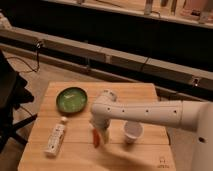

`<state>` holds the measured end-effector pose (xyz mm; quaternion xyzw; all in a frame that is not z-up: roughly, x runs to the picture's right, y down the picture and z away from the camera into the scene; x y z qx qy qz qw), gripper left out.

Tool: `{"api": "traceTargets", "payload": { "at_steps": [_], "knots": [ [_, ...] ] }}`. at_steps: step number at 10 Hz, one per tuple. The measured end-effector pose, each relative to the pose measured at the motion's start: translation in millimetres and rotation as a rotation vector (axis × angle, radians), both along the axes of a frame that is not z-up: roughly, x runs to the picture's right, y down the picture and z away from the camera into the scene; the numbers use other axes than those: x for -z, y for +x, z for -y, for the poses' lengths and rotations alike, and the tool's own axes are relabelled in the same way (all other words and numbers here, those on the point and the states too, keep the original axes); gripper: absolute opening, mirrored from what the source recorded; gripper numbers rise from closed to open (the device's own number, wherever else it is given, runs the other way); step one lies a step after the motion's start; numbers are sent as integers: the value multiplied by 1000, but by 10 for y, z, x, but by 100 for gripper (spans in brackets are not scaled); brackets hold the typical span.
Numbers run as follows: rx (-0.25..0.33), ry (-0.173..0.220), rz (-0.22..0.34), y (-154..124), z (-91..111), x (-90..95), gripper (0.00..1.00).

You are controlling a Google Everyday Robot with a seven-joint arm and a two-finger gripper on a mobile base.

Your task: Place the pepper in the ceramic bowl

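Light wood table (pixel 140 92) on a grey floor, w/ long dark ledges running across the room behind it and a dark chair (pixel 9 97) off its left edge. Ceramic bowl (pixel 71 99) sits twd the back-left corner, nothing in it. White bottle (pixel 56 138) lies near the front-left corner, white cup (pixel 132 131) stands right of centre twd the front edge. White arm (pixel 150 114) reaches in from the right; gripper (pixel 101 134) is coming down a little above the table btwn bottle and cup, right at the pepper (pixel 94 140), which lies on the wood well apart from the bowl. Can't tell if the claw is clenched, released or grasping
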<state>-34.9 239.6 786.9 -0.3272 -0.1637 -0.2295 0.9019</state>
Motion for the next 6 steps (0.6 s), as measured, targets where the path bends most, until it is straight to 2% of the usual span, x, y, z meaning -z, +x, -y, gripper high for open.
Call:
{"api": "traceTargets", "payload": {
  "at_steps": [3, 6],
  "knots": [
    [1, -46, -18, -9, -147, -165, 80],
    [-6, -79, -35, 17, -231, -246, 79]
  ]
}}
